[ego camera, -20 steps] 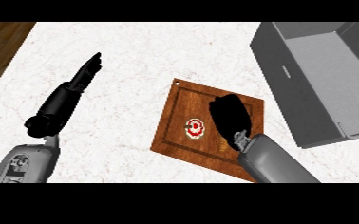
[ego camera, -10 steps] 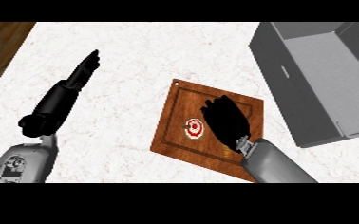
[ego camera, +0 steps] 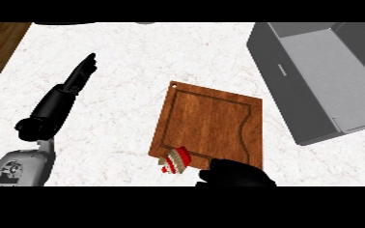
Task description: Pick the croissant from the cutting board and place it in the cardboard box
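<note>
**Red-and-white item at the board's near edge**

A rectangular wooden cutting board (ego camera: 210, 125), reddish-brown with a grooved border, lies on the white speckled marble desk (ego camera: 143, 53). At its 6 o'clock edge, half off the wood, sits a small red-and-white ridged food item (ego camera: 175, 160); no croissant is recognisable. Just beside it at 4 o'clock, the black right hand (ego camera: 235, 176) shows curled and grasping nothing. The grey open box (ego camera: 314, 77) stands at 2 o'clock. The left hand (ego camera: 78, 75) rests at 9 o'clock, fingers straight.
</note>
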